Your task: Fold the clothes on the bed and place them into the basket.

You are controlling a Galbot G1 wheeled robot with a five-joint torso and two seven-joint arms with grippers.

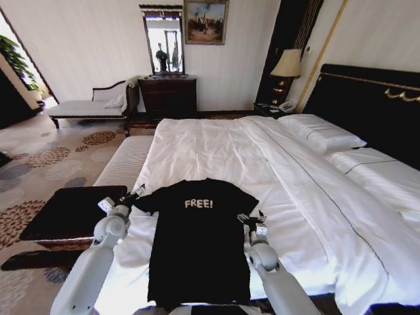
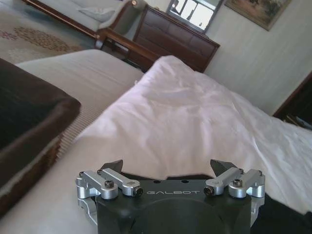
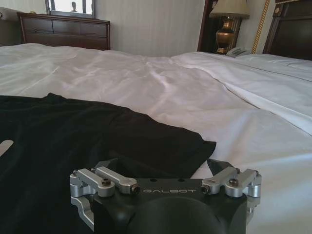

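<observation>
Flat: T-shirt (image 1: 200,239) between both grippers.

Wide white-sheeted bed (image 1: 216,147) with a tall black, gold-trimmed headboard (image 1: 367,98).
A black short-sleeved T-shirt lettered "FREE!" (image 1: 197,243) lies flat and unfolded near the bed's foot, chest up, sleeves spread. White pillows (image 1: 321,134) rest against the headboard; the sheet looks lightly wrinkled, perhaps with a folded-back cover edge running lengthwise.

A black short-sleeved "FREE!" T-shirt (image 1: 200,243) lies flat, unfolded, on the near edge of the large white-sheeted bed (image 1: 216,151); a brown wicker basket (image 1: 72,213) stands left.
</observation>
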